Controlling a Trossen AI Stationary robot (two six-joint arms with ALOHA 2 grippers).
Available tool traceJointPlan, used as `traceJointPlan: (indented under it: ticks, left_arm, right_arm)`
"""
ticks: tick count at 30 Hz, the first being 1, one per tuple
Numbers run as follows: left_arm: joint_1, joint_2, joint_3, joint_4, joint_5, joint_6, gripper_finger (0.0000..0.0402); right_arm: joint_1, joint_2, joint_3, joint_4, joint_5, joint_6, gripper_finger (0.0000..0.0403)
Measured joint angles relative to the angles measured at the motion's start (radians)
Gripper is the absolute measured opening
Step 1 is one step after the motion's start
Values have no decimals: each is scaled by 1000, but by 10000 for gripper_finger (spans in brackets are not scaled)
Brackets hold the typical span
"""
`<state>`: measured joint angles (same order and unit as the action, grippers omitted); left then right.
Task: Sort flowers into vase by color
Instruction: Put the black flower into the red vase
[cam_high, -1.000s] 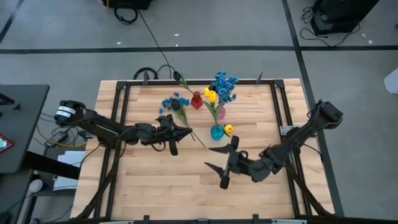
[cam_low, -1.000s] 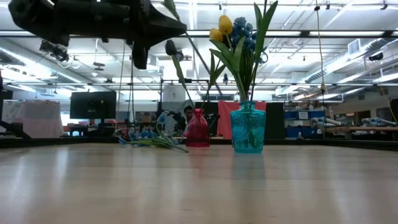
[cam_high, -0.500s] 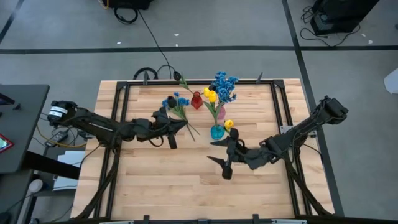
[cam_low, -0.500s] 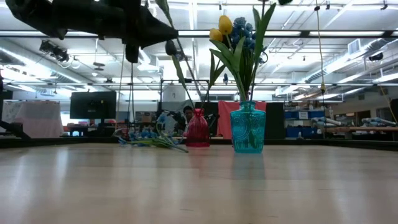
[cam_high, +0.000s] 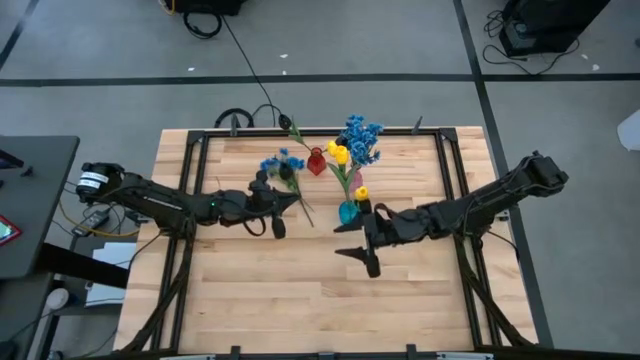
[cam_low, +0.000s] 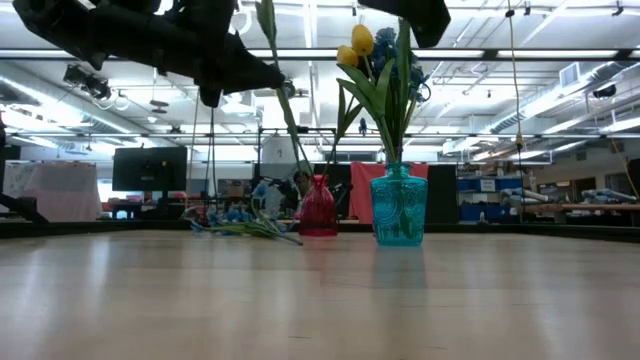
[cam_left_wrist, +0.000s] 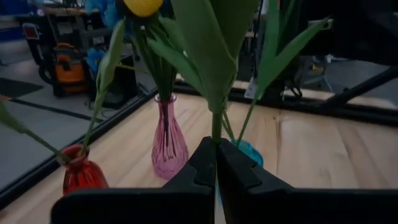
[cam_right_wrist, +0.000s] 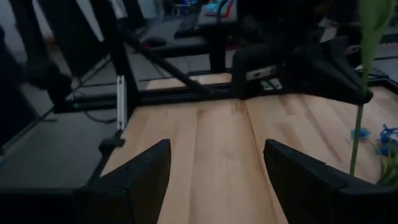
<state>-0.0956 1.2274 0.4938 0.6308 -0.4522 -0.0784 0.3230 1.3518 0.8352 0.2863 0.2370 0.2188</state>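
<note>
Flower stem (cam_left_wrist: 216, 124) is pinched in my left gripper (cam_left_wrist: 216, 163), raised beside the teal vase (cam_high: 348, 212). Right gripper (cam_right_wrist: 214, 171) hangs spread and empty nearby. I'd expect the leaves to snag the standing tulips (cam_low: 362, 45) and tip that vase.

left gripper (cam_left_wrist: 216, 163) fingers closed, right gripper (cam_right_wrist: 214, 165) spread

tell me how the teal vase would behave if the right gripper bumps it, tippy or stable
Probably tippy: the teal vase has a narrow neck and tall tulip stems rising well above it, so weight sits high. It looks like glass, so likely fragile. The open right gripper is right beside it, so a nudge could topple it.
</note>
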Motion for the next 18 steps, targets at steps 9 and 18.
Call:
traceJointPlan:
  ticks: [9, 18]
  left_arm:
    - [25, -11, 0, -50, 1, 0, 10]
    - [140, -59, 38, -143, 37, 65, 10]
  right_arm:
    - [-23, -70, -115, 65, 31, -68, 267]
    - [-94, -173, -284, 299, -171, -75, 267]
